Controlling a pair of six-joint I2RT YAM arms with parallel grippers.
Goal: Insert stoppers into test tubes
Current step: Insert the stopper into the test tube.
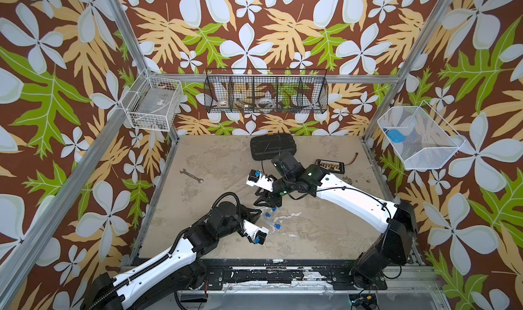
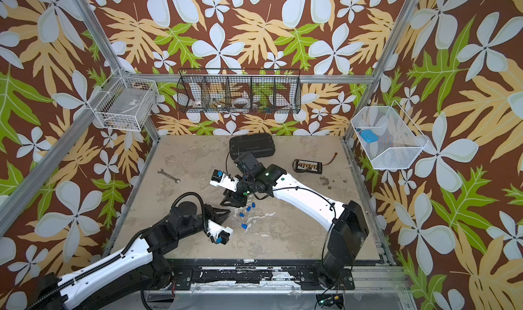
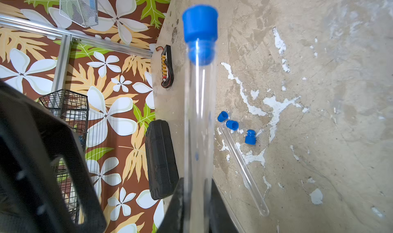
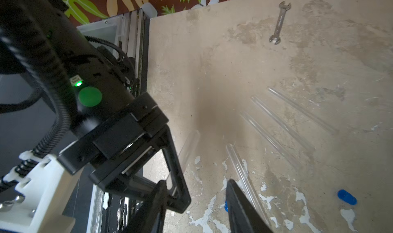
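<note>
- L gripper [image 3: 196, 180]: clamped on a test tube [image 3: 198, 114]; tube runs straight out from btwn the fingers, off the table [image 1: 325, 237]
- stopper [image 3: 200, 23]: blue, seated in the held tube's far mouth; cap sits outside, lower part of plug shows thru the glass
- R gripper [image 4: 195, 182]: released; jaws stand apart, nothing btwn them, bare table shows thru the gap
- positions, both top views: R gripper abt table centre; L gripper just off centre at 7 o'clock, tips near each other
- loose stoppers [image 3: 232, 125]: three in L wrist view, tight cluster just off centre at 6 o'clock; two sit at the open mouth of a lying tube [image 3: 242, 163], can't tell if touching it; third just beside, apart from the glass; none plugged in
- lying tube: flat on table, rounded end pointing away from the cluster
- other tubes [image 4: 280, 123]: three more flat on table, roughly parallel, no plug on any visible end; toward 10 o'clock from centre, btwn grippers and wrench [image 4: 280, 22]; barely visible in top views
- wrench: 10 o'clock, well apart from tubes
- black case [image 1: 273, 148]: 12 o'clock, by back edge
- connector board [image 1: 329, 164]: 2 o'clock, well apart from stoppers
</note>
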